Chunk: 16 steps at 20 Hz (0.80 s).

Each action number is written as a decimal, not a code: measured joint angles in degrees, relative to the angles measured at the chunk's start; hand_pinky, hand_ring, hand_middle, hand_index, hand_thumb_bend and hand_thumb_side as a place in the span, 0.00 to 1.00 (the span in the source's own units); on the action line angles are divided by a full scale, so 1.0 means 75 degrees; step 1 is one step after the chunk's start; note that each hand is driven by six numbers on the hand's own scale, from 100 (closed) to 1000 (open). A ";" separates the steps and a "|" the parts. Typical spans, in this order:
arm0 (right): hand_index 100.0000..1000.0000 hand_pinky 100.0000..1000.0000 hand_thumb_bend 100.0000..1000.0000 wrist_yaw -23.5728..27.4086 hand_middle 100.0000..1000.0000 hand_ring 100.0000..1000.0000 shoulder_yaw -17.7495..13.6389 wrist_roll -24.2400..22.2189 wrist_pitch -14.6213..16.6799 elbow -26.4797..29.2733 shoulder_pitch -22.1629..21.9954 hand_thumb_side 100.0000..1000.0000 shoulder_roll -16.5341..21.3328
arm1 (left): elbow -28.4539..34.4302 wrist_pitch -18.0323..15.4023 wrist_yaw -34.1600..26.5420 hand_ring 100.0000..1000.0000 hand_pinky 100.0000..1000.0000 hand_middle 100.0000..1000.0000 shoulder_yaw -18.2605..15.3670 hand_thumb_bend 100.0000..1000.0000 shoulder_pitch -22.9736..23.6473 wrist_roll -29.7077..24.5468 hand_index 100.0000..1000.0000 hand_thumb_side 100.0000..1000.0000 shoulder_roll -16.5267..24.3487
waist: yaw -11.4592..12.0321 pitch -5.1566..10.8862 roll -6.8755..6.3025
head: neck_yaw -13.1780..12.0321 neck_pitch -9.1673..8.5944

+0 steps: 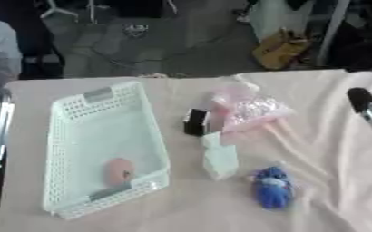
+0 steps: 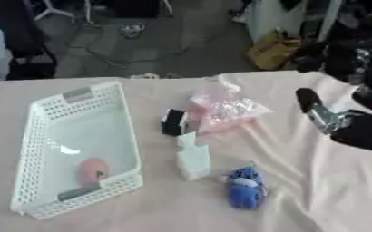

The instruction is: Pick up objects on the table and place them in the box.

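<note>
Looking down from head height onto the cloth-covered worktop (image 1: 181,213), facing its far edge and the floor beyond, both eyes sharing the white basket (image 1: 62,149) and blue toy (image 2: 245,188), the right eye showing more of the right hand (image 2: 332,118).

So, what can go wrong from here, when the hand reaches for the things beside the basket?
The black object, white bottle and pink packet lie close together, so the right hand may knock one while taking another. The cloth is wrinkled near the blue toy, so fingers could catch the fabric and drag things. The basket looks light and might slide if bumped.
</note>
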<state>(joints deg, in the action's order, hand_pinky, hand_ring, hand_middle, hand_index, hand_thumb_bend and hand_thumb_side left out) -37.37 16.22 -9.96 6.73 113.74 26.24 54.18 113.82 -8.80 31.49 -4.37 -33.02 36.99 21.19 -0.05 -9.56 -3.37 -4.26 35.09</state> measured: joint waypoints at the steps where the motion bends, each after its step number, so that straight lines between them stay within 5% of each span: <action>1: 0.85 0.85 0.13 -0.0050 0.86 0.85 0.0105 -0.0171 -0.0039 0.0000 0.0015 1.00 -0.0001 | 0.0000 -0.0001 -0.0001 0.99 0.83 0.91 0.0001 0.00 0.0000 -0.0003 0.97 0.97 0.0000 | 0.0010 0.0000 0.0000 | 0.0008 0.0001; 9: 0.87 0.89 0.14 -0.0768 0.88 0.86 0.0939 -0.1321 -0.0597 0.0000 0.0167 1.00 -0.0132 | 0.0000 -0.0017 -0.0029 0.99 0.83 0.91 0.0045 0.00 -0.0001 -0.0051 0.97 0.97 -0.0004 | 0.0064 0.0040 0.0013 | 0.0168 0.0003; 16: 0.87 0.92 0.17 -0.1147 0.87 0.88 0.1683 -0.1715 -0.0991 -0.0285 0.0562 1.00 -0.0488 | 0.0000 -0.0020 -0.0055 0.99 0.83 0.91 0.0090 0.00 -0.0001 -0.0104 0.97 0.97 -0.0006 | 0.0085 0.0075 0.0013 | 0.0352 0.0004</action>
<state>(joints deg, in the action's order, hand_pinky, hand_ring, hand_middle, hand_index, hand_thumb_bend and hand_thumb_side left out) -45.98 28.84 -22.82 -0.70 111.60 30.46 50.53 113.82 -8.95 31.08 -3.70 -33.03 36.21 21.15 0.59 -9.00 -3.27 -1.62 35.12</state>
